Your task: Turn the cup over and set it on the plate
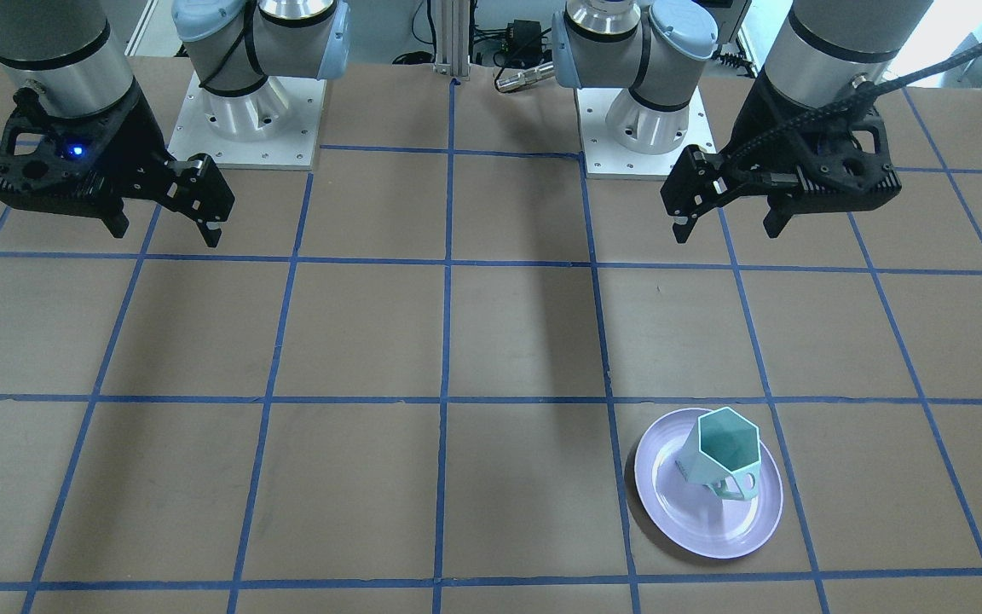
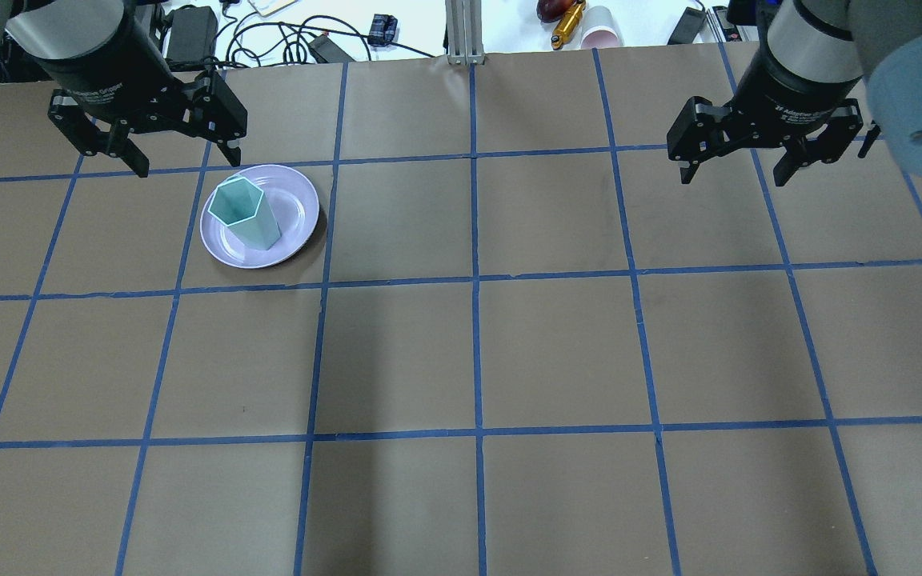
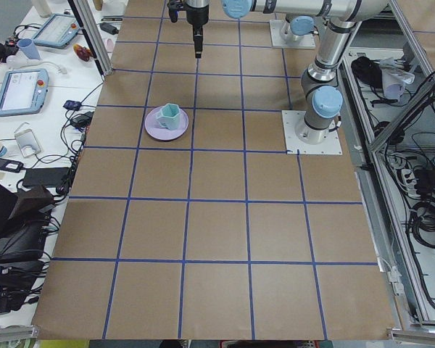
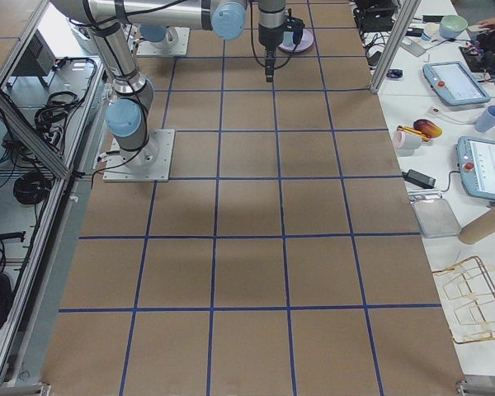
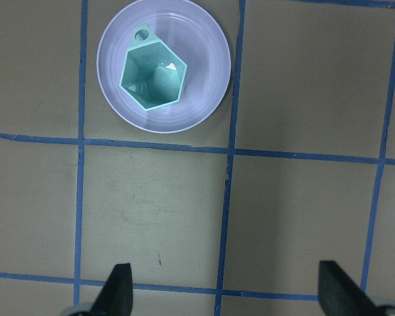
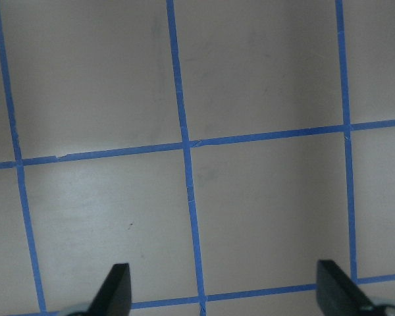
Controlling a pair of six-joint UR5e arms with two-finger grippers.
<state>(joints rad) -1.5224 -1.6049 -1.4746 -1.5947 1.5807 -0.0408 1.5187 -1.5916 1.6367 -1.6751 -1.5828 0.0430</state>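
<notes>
The mint-green cup (image 1: 723, 452) stands upright, mouth up, on the lavender plate (image 1: 687, 516), its handle toward the operators' side. In the overhead view the cup (image 2: 243, 212) sits left of centre on the plate (image 2: 298, 214). My left gripper (image 2: 187, 164) is open and empty, held high above the table near the plate. Its wrist view shows the cup (image 5: 153, 76) and the plate (image 5: 207, 89) well ahead of the open left gripper (image 5: 227, 293). My right gripper (image 2: 733, 178) is open and empty over bare table on the other side (image 6: 224, 293).
Brown paper with a blue tape grid (image 2: 475, 276) covers the table. The two arm bases (image 1: 244, 111) (image 1: 644, 119) stand at the robot's edge. Cables, adaptors and a pink paper cup (image 2: 601, 36) lie beyond the far edge.
</notes>
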